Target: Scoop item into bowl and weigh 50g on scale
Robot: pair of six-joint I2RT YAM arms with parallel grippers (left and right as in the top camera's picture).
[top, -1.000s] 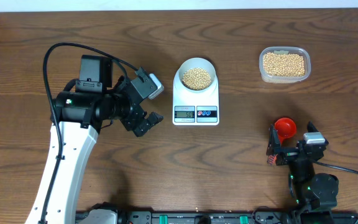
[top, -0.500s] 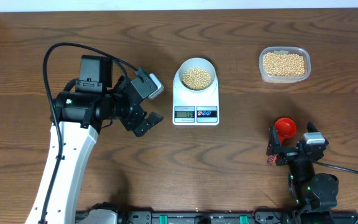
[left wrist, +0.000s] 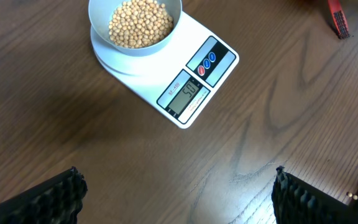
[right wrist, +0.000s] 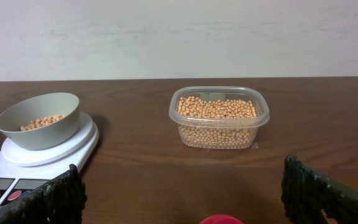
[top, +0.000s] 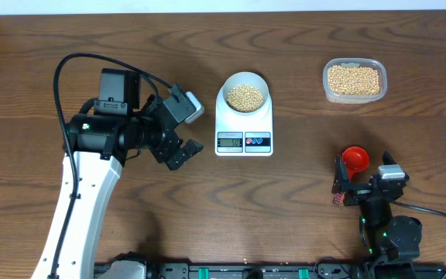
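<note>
The pale bowl [top: 245,91] stands on the white scale [top: 244,124] and holds tan beans [top: 245,96]. In the left wrist view the bowl [left wrist: 135,28] and scale [left wrist: 191,87] are at the top; the display reads about 50. My left gripper [top: 183,133] is open and empty, left of the scale, over bare wood [left wrist: 176,196]. My right gripper [top: 365,184] is open and empty at the front right, just in front of a red scoop [top: 355,159] lying on the table. The right wrist view shows the bowl [right wrist: 39,119], the scale [right wrist: 48,155] and the scoop's rim [right wrist: 221,219].
A clear plastic tub [top: 354,80] of beans stands at the back right, also in the right wrist view [right wrist: 219,116]. A small red and black object [left wrist: 337,17] lies at the top right of the left wrist view.
</note>
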